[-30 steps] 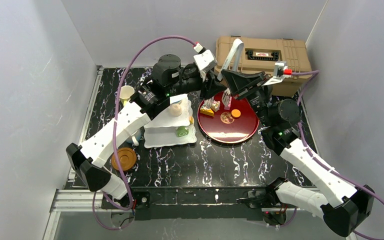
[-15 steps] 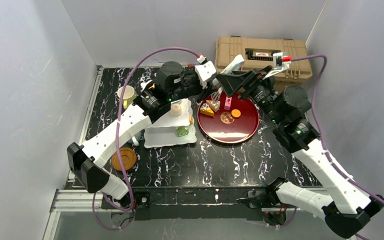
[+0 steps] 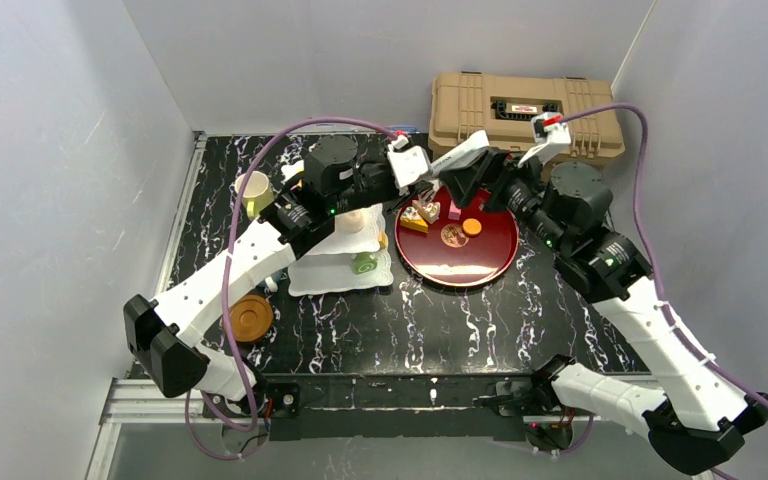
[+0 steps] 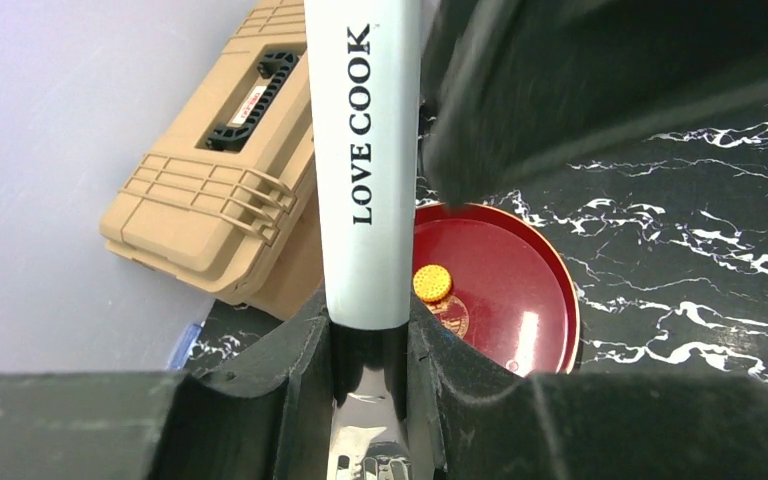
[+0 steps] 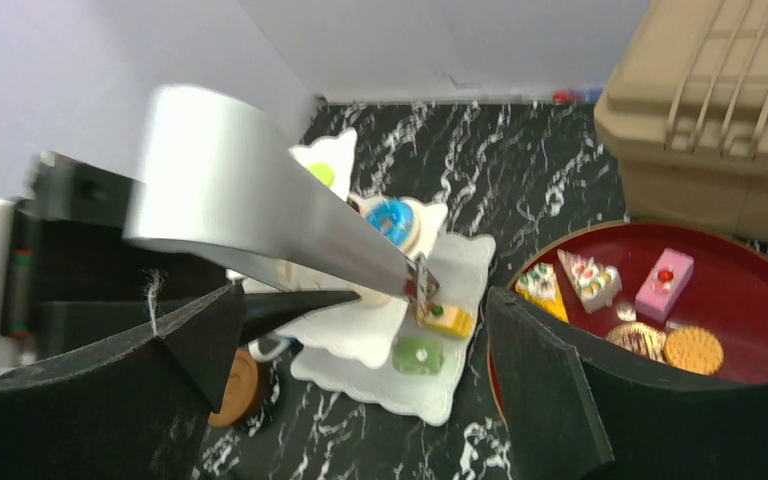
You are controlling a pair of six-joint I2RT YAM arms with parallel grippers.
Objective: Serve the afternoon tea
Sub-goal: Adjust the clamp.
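While your left gripper (image 4: 370, 335) clamps the white-handled steel serving tool (image 4: 362, 150) and your right gripper (image 5: 365, 335) stands released, several toy pastries (image 5: 419, 352) sit on the white three-tier scalloped cake stand (image 5: 440, 392). About four, the count uncertain, lie on the round red tray (image 5: 750, 300). Serving looks mostly undone.

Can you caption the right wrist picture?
Open right gripper faces toy pastries on the red tray and white cake stand.

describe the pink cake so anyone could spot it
Find the tan case at the back; a round red tray lies just before it. On that tray the pink cake is the only pink rectangular block, red dot on top, beside a white triangular slice.
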